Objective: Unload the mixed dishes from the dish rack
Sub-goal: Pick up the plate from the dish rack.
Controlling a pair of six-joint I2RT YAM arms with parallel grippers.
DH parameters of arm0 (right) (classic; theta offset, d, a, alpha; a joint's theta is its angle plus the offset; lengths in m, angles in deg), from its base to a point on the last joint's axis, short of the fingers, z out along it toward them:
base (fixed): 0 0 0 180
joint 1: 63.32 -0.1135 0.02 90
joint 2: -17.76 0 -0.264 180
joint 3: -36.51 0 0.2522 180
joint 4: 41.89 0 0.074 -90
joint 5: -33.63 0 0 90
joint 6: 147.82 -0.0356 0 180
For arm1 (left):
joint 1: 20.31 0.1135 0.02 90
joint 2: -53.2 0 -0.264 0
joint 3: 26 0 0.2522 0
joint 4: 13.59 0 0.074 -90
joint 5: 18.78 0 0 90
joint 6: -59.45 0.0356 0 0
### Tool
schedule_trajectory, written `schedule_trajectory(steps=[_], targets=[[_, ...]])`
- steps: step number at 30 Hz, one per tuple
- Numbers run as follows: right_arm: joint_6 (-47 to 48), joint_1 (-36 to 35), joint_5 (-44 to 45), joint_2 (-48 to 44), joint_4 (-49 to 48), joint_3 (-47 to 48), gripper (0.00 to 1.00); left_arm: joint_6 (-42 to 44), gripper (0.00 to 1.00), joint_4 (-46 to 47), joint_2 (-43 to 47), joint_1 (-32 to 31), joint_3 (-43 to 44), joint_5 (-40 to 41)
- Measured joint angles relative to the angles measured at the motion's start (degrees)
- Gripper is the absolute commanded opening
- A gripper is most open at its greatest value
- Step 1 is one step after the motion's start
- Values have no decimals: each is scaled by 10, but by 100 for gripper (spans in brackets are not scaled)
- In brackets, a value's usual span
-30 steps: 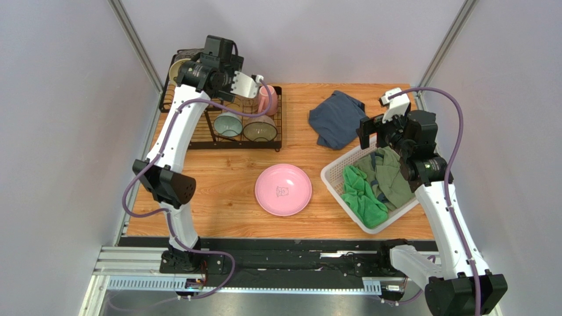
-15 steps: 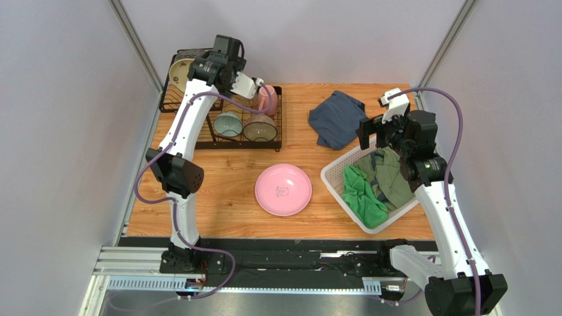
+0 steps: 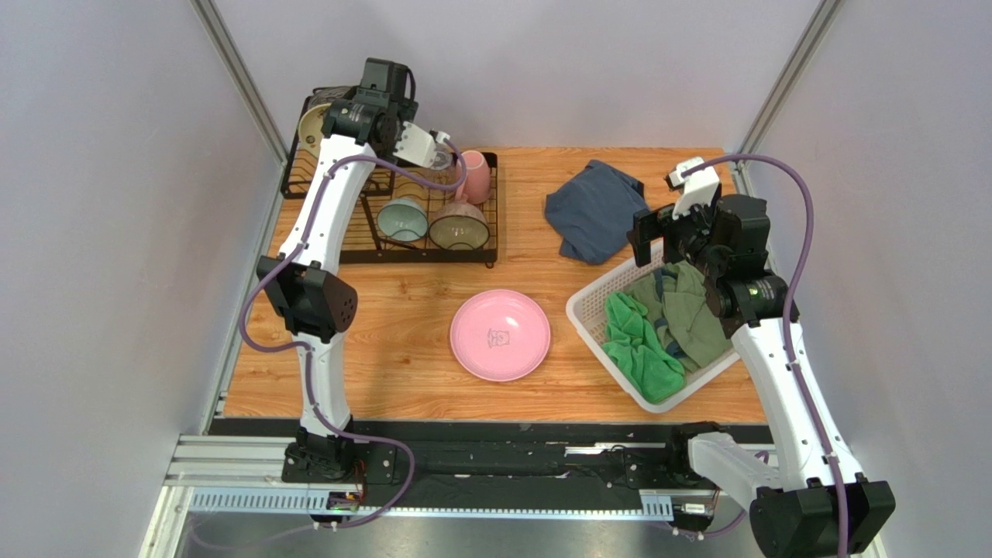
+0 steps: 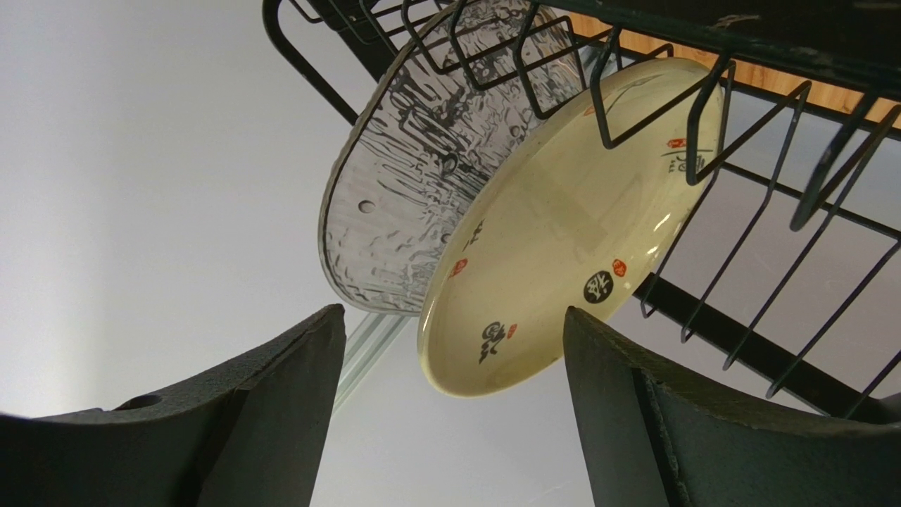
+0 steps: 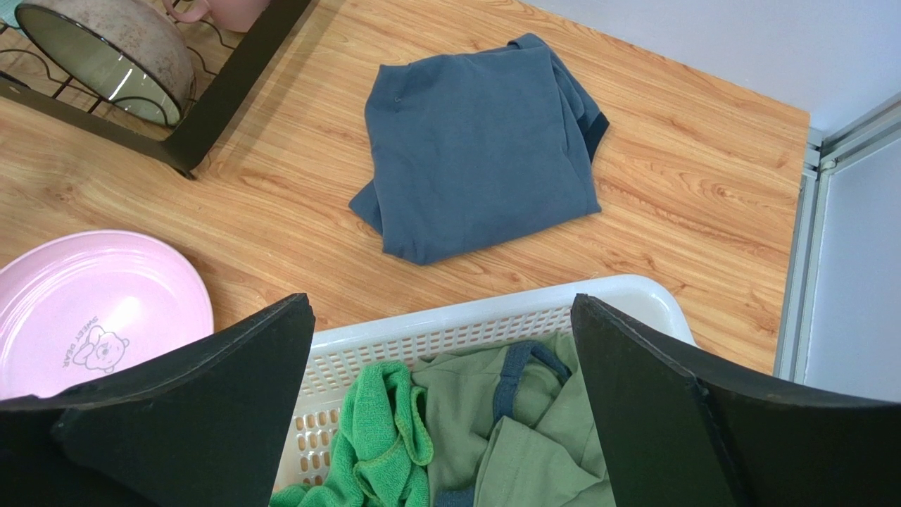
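Tool on left arm (image 4: 455,317) gapes empty before round cream patterned plate (image 4: 550,232) in black wire rack (image 4: 740,342); right tool (image 5: 441,301) also wide, empty.

L gripper (image 4: 455,417) — moved back-left over dish rack (image 3: 408,258) | now closer to cream plate (image 4: 561,232)

I see a light-brown wood-grain tabletop (image 5: 677,190) stretching ahead of my right fingers (image 5: 180,412). It ends at a plain pale-grey wall (image 5: 719,42), with a silver metal corner post (image 5: 835,158) off to their right. Beyond my left fingers (image 4: 264,423) there's a cream patterned plate in a black wire rack, and behind it another blank pale wall (image 4: 127,190), softly and evenly lit.
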Motion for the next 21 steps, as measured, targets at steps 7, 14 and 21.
schedule_trajectory(steps=[7,14,21], targets=[[2,0,0,0,6,0,100,3,71,10,-13,5,0,-3],[3,0,0,4,6,0,99,6,53,16,-18,7,0,-2],[6,0,0,6,7,2,99,5,40,24,-18,8,0,-1]])
